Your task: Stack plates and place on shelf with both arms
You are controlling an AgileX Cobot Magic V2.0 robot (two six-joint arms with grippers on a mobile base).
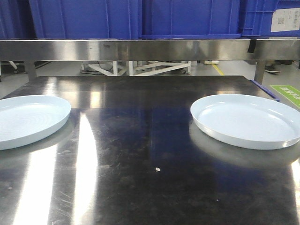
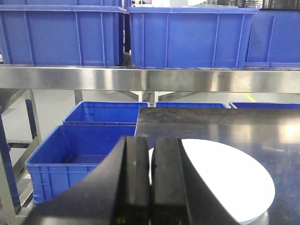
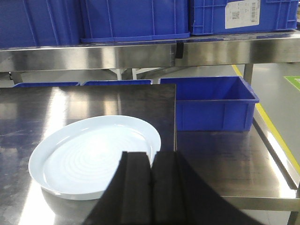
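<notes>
Steel table (image 1: 140, 140), blue bins (image 1: 84, 18) ranged on shelf (image 1: 140, 49) behind. Laid flat, well apart: left plate (image 1: 28, 119), right plate (image 1: 246, 119). Fingers pressed together, nothing held: left gripper (image 2: 150, 154), right gripper (image 3: 151, 164).

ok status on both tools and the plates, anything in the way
Left tool and right tool shut, empty. Left plate and right plate apart on table, unstacked. Blue bins line shelf above.

Left claw (image 2: 150, 149) matte black, smooth, blunt squared tips, flaring wide toward the base, right claw (image 3: 151, 161) identical
</notes>
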